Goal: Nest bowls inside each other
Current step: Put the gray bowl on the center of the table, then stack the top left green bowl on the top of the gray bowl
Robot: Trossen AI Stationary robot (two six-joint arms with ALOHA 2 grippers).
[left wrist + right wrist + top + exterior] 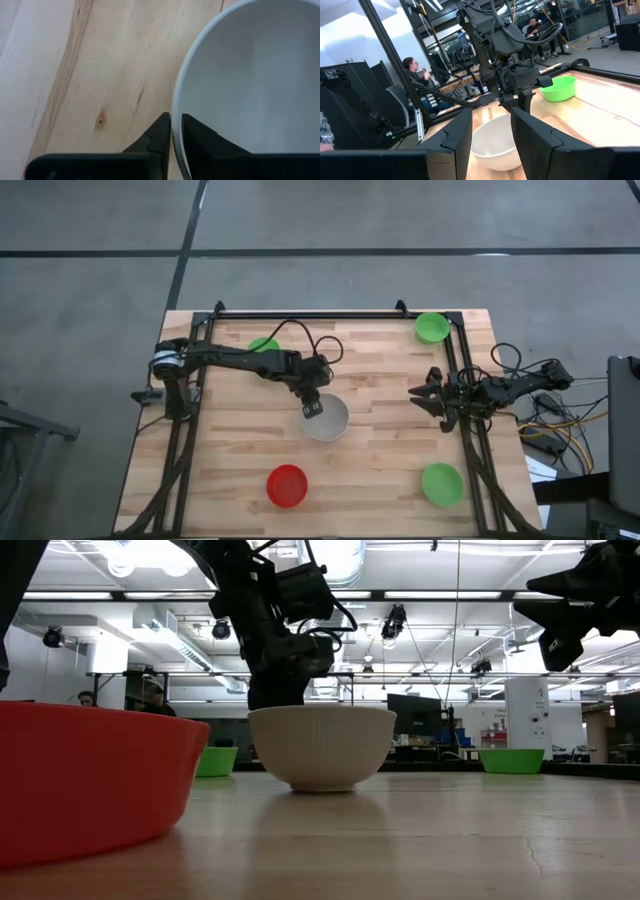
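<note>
white bowl (326,418): centre of table | left gripper (312,409): at its upper-left rim, fingers pinching the wall | right gripper (428,394): right edge, fingers spread, holding nothing | red bowl (287,485): lower centre | green bowls (432,328): upper right, lower right, upper left

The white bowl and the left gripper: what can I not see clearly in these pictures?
- Whether the left gripper grips the white bowl rim or only straddles it: the left wrist view shows a fingertip on each side, but not whether they press on it.
- High view: the arm covers that rim spot.
- One green bowl: partly under the left arm.
- Low view: the red bowl hides the table behind it.
</note>
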